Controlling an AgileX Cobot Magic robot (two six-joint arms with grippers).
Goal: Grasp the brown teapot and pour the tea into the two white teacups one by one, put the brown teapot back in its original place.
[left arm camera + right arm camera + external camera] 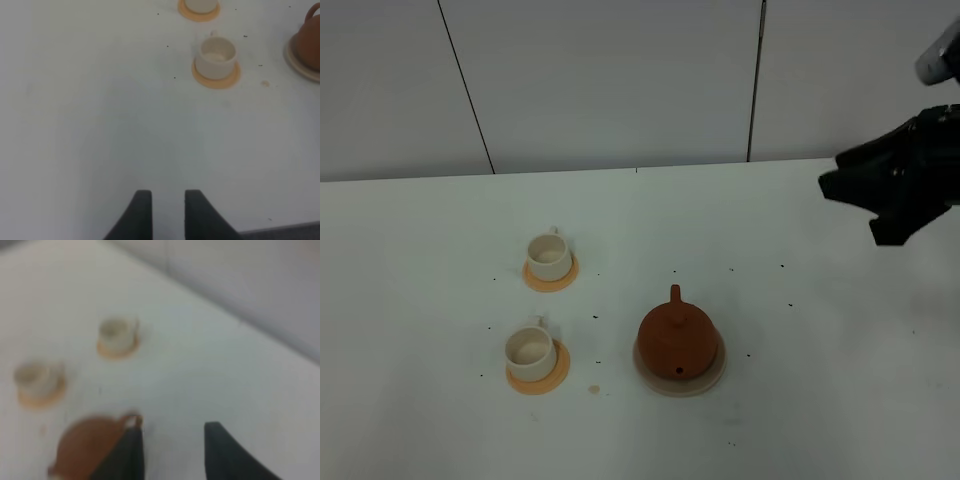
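Black and raised, the right end effector (855, 208) hangs over the far right of the white tabletop (430, 420) in the high view, well apart from everything on it and holding nothing. The brown teapot (678, 338) sits upright on a beige disc (652, 381) near the middle, lid on, handle pointing toward the wall (620, 80). To its left stand two white cups, the far cup (548, 256) and the near cup (529, 350), each on its own orange coaster (552, 378). Dark specks are scattered over the surface.

From the left wrist camera, the left end effector (164, 212) is raised over bare tabletop, its two dark fingers (142, 217) parted by a narrow gap with nothing between them. Both cups lie ahead of it, and the teapot shows only at the picture's edge.

From the right wrist camera the picture is blurred. The right end effector's fingers (227, 457) stand well apart and empty. The teapot is partly hidden behind one finger, and the cups lie beyond it.
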